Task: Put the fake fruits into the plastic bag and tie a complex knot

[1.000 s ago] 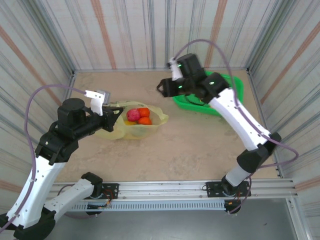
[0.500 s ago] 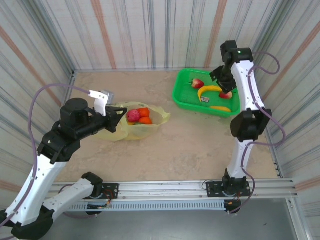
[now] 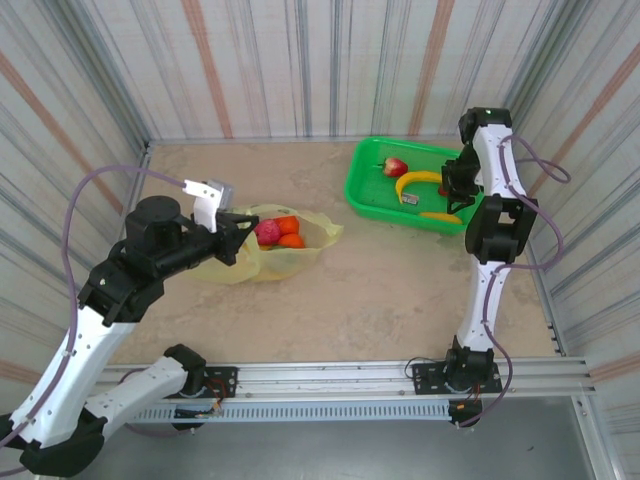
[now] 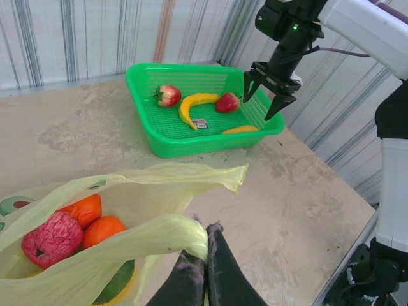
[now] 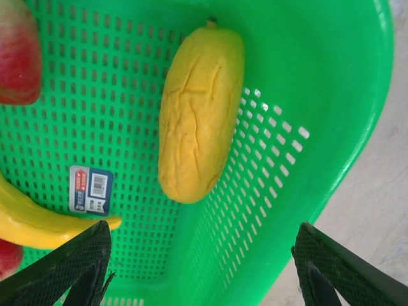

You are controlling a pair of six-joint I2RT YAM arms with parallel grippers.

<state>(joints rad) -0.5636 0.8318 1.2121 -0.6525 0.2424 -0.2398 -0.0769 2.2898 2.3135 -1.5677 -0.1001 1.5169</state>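
Our left hand [image 4: 206, 242] is closed on the rim of the thin yellow-green plastic bag [image 4: 137, 237] on the table [image 4: 306, 191], with glossy fake fruits [image 4: 102, 228] inside. We judge this the filling step: our open right hand [image 5: 204, 274], over the bright green slotted basket [image 5: 331, 76], should lower onto the yellow plastic fruit [image 5: 201, 108].

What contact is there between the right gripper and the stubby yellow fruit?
Apart. Right wrist view: the open right gripper clears the stubby yellow fruit, green basket mesh visible between.
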